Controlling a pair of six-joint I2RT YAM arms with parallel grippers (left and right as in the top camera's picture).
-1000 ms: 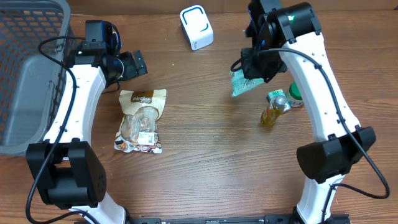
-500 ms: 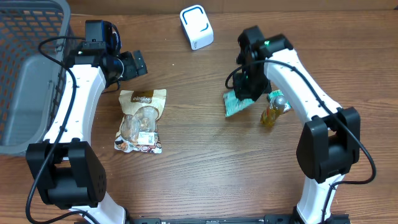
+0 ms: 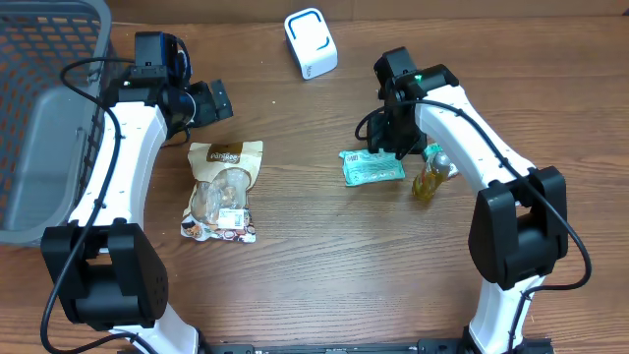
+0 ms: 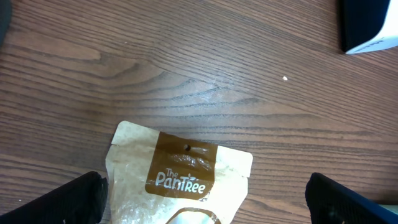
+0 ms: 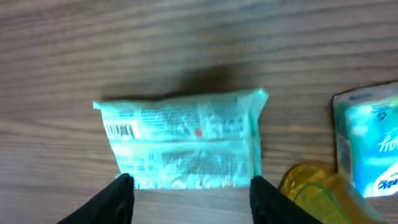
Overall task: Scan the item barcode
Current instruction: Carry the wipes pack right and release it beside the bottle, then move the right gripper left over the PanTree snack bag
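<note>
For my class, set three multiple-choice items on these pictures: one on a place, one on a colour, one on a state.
1. The green packet lies: A in the basket; B flat on the table beside the yellow bottle; C upright against the white box.
2. The label on the snack pouch is: A brown; B blue; C pink.
3. The right gripper is: A shut on the packet; B open over the packet; C shut on the bottle.
Key: B, overhead shows it flat by the bottle; A, the left wrist view shows brown; B, its fingers stand apart, packet on the table.
</note>
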